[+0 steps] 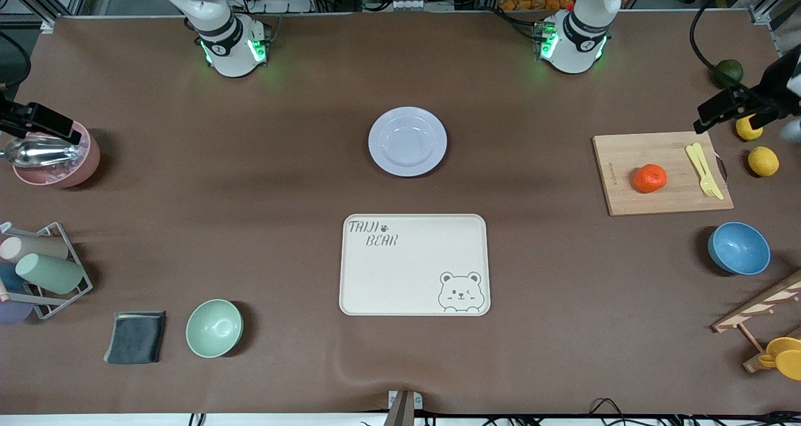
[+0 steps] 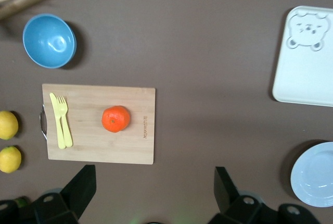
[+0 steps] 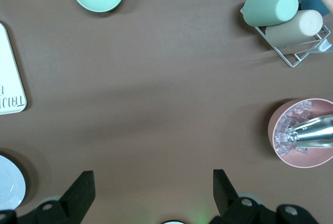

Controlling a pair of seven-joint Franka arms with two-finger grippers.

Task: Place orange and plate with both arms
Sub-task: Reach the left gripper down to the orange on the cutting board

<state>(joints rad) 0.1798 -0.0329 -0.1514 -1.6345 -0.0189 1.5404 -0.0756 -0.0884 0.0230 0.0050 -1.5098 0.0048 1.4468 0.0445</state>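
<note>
The orange (image 1: 649, 178) sits on a wooden cutting board (image 1: 632, 154) toward the left arm's end of the table, beside a yellow fork and knife (image 1: 703, 169), while the plate (image 1: 407, 141) lies bare at mid-table, farther from the front camera than the cream tray (image 1: 413, 264). Both arms are high at the table's ends: the left gripper (image 2: 153, 190) hangs over the bare table near the board, fingers spread wide and empty, and the right gripper (image 3: 152, 191) hangs near the pink bowl (image 3: 302, 133), likewise spread wide and holding nothing.
</note>
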